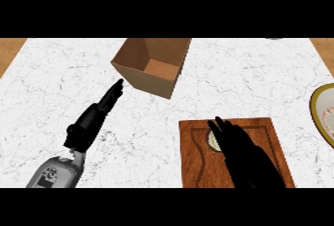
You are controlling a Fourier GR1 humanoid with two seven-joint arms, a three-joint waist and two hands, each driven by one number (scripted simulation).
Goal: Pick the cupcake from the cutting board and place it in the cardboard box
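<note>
A brown wooden cutting board (195, 163) lies at the lower right of the white marble counter. On it, only a pale sliver of the cupcake (213, 141) shows; my right hand (244, 154) hangs over it with straight fingers pointing away from me and hides the rest. An open cardboard box (151, 66) stands at the upper middle, tilted, its opening facing up. My left hand (98, 114) reaches toward the box's near left corner with straight fingers, the tips just short of it, holding nothing.
A plate (323, 112) with a yellowish rim is cut off by the right edge. Strips of wooden surface show at both upper corners beyond the counter.
</note>
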